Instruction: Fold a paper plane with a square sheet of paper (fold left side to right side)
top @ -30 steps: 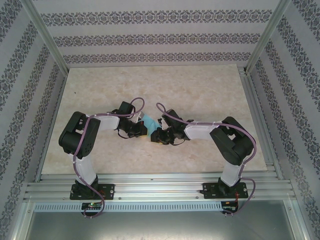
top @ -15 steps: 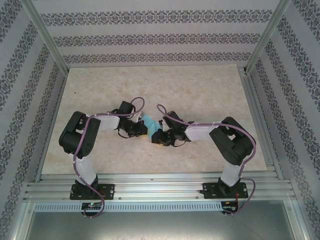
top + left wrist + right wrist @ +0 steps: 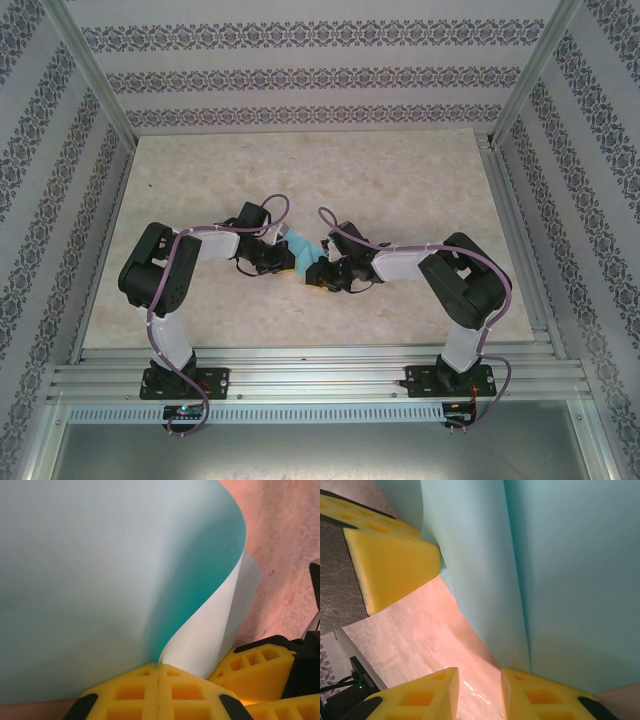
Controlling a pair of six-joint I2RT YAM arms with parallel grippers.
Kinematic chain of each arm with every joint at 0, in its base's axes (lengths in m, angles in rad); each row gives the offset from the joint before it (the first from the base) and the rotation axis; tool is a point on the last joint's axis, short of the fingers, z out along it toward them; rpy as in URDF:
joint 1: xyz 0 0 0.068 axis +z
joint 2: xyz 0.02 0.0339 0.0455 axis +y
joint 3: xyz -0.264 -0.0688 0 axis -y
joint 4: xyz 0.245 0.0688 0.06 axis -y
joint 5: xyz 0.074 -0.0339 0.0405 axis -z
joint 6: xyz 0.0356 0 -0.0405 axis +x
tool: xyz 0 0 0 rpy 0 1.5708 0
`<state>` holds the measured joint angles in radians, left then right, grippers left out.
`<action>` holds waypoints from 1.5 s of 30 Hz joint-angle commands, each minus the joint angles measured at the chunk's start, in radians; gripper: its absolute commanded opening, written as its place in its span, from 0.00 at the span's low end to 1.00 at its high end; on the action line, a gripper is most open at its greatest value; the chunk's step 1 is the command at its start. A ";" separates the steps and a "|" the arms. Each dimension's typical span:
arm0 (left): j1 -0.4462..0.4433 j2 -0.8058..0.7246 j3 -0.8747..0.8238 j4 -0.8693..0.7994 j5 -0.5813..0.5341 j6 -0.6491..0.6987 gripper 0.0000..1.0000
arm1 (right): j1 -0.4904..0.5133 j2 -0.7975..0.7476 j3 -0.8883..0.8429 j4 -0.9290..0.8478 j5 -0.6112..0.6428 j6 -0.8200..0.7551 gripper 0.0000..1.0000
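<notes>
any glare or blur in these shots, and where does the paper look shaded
Left wrist: the sheet is so close it looks soft, with a dark teal shadow inside its curl. Right wrist: a small glare spot on the table near the bottom edge. Top external: even light, sharp.

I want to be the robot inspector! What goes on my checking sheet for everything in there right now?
Surface: beige marble-look tabletop, flat.
Job's things: square sheet of turquoise-blue paper, curved over between the two hands; no finished plane.
Clutter: nothing seen.
Hands: left hand shut, pinching the paper's edge; right hand open, tabletop showing through its gap, paper reaching down to one finger.
Cables: purple cables loop up above both wrists.
Surroundings: patterned walls on three sides; silver metal rails along the near edge.
</notes>
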<state>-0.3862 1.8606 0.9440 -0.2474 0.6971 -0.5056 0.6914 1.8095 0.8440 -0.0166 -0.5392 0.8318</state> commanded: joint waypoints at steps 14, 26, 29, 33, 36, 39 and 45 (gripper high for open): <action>0.068 -0.037 0.037 -0.065 -0.046 0.045 0.16 | 0.000 0.097 -0.008 -0.149 0.072 0.028 0.29; 0.111 -0.174 0.032 -0.081 0.037 0.032 0.28 | -0.002 0.105 -0.011 -0.151 0.081 0.044 0.29; 0.081 -0.205 0.043 -0.084 0.062 0.030 0.31 | -0.003 0.108 -0.009 -0.152 0.081 0.043 0.28; 0.047 -0.203 0.056 -0.066 0.089 0.013 0.33 | -0.004 0.113 -0.003 -0.154 0.078 0.038 0.28; 0.021 -0.159 0.065 -0.027 0.145 -0.008 0.30 | -0.004 0.110 -0.002 -0.156 0.079 0.037 0.28; -0.021 -0.107 0.091 -0.020 0.148 -0.010 0.28 | -0.003 0.110 -0.003 -0.157 0.081 0.036 0.28; -0.065 -0.026 0.134 -0.012 0.119 -0.018 0.28 | -0.004 0.113 -0.003 -0.159 0.081 0.035 0.28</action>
<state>-0.4355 1.8080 1.0420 -0.2966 0.8108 -0.5098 0.6910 1.8359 0.8783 -0.0528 -0.5552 0.8635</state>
